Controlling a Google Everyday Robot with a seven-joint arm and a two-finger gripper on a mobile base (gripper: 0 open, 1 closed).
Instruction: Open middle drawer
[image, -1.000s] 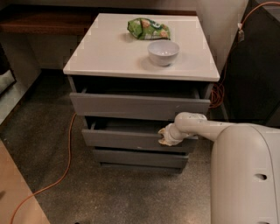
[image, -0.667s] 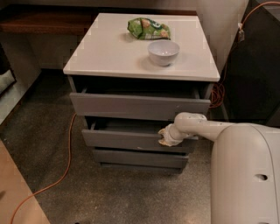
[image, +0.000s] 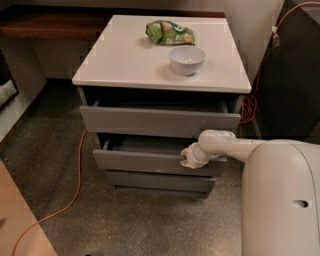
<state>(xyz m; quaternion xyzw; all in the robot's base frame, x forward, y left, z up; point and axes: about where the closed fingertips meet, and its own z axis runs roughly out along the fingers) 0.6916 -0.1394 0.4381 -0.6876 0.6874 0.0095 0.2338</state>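
Note:
The white-topped cabinet (image: 125, 65) has three grey drawers. The top drawer (image: 155, 121) stands pulled out a little. The middle drawer (image: 140, 161) is pulled out partway, and a strip of its shallow grey interior (image: 145, 145) shows behind the front. The lowest drawer (image: 160, 181) is closed. My gripper (image: 188, 159) sits at the top edge of the middle drawer's front, toward its right end, with the white arm (image: 235, 147) reaching in from the right.
A white bowl (image: 186, 59) and a green snack bag (image: 169, 32) lie on the cabinet top. An orange cable (image: 75, 190) runs across the speckled floor at left. A dark wooden shelf (image: 50, 22) is behind, and a black panel (image: 292, 80) stands at right.

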